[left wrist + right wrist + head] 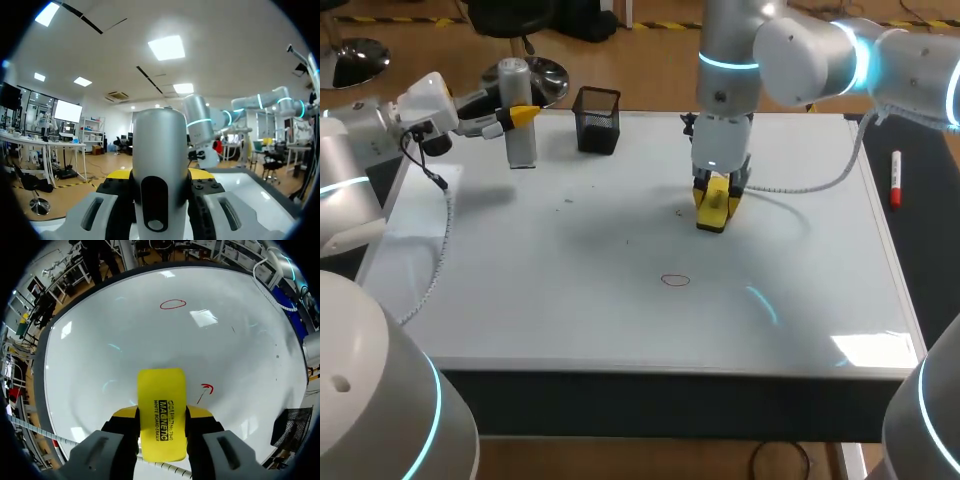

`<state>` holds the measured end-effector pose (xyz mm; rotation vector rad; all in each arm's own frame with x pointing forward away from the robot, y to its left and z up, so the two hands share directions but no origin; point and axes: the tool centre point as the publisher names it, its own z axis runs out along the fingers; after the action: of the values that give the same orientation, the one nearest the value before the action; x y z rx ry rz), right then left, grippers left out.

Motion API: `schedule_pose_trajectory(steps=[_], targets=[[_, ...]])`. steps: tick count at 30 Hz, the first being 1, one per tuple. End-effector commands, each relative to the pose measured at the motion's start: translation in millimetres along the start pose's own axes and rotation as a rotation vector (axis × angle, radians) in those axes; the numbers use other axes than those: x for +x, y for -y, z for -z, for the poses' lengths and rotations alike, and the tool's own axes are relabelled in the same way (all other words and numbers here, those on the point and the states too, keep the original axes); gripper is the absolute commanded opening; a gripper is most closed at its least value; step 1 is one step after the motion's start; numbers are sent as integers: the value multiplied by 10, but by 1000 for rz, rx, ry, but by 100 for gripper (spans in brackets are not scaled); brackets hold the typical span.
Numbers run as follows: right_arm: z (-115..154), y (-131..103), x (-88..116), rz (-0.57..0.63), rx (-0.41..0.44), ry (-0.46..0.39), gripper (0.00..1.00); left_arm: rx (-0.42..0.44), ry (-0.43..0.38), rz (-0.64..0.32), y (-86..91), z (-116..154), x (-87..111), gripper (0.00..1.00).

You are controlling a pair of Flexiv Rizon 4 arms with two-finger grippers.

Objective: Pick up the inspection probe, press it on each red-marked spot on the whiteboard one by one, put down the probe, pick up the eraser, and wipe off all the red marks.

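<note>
The silver cylindrical inspection probe (521, 130) is held upright in the air over the whiteboard's (570, 300) far left, and my left gripper (520, 116) is shut on it. From the left wrist it shows as a tall silver probe (159, 150) filling the gap of the left gripper (160, 181). Near the board's far middle, my right gripper (718, 192) is shut on the yellow eraser (715, 208), whose lower end is down at the board. Ahead of the right gripper (161, 416) and eraser (161, 410) lie a red oval (173, 304) and, nearer the eraser, a small red mark (206, 388). The oval (675, 280) sits mid-board.
A black mesh pen holder (597, 120) stands at the far edge, right of the probe. A red marker (896, 178) lies on the dark strip beyond the board's right edge. A white cable (800, 185) trails from the right arm across the board.
</note>
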<state>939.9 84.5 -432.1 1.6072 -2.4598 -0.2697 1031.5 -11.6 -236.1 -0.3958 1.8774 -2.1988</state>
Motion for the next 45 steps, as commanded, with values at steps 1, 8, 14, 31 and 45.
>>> schedule_pose_trajectory(steps=[1,8,14,31,45], targets=[[11,-55,-1,26,24,0,0,0,6,-2,12,-5,17,0],[343,-212,-227,96,87,28,0,0,6,-2,12,-5,17,0],[377,-268,-482,145,94,53,0,0,6,-2,12,-5,17,0],[45,-330,-940,225,34,56,0,0,6,-2,12,-5,17,0],[-121,-218,-686,165,1,29,0,0,6,-2,12,-5,17,0]])
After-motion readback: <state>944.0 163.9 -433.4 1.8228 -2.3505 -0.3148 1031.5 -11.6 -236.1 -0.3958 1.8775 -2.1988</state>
